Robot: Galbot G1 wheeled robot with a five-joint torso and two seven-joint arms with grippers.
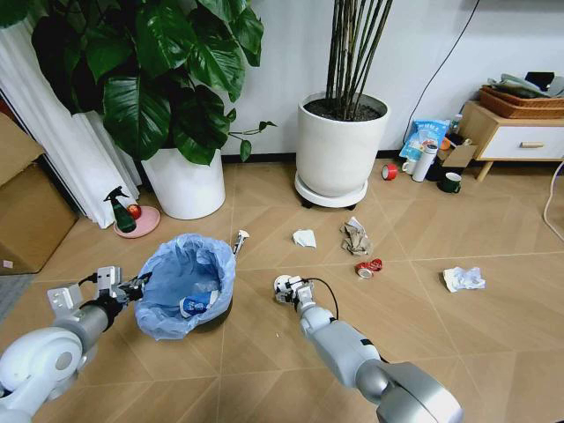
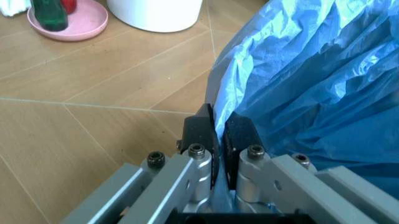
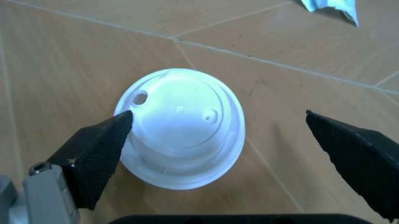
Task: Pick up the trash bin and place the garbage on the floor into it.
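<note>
The trash bin [image 1: 185, 286], black with a crinkly light-blue bag [image 2: 311, 84], is held up off the floor [image 1: 264, 352], with a blue-white wrapper [image 1: 194, 306] inside. My left gripper [image 1: 139, 285] [image 2: 218, 133] is shut on the bag-covered rim at the bin's left side. A white disc [image 1: 281, 284] [image 3: 181, 128], domed like a cup lid, lies right of the bin. My right gripper [image 1: 287, 291] [image 3: 218, 116] hangs open just above it, one finger on each side. Other garbage lies farther off: a tube [image 1: 240, 240], a tissue [image 1: 304, 238], brown paper [image 1: 355, 236], a red can [image 1: 369, 267] and another tissue [image 1: 463, 278].
Two big white plant pots [image 1: 183, 183] [image 1: 342, 145] stand behind. A pink dish with a spray bottle [image 1: 132, 220] sits at the left beside a cardboard box [image 1: 26, 211]. Red tape [image 1: 389, 171], a bottle [image 1: 425, 163] and a cup [image 1: 451, 182] stand by a wooden cabinet [image 1: 520, 132].
</note>
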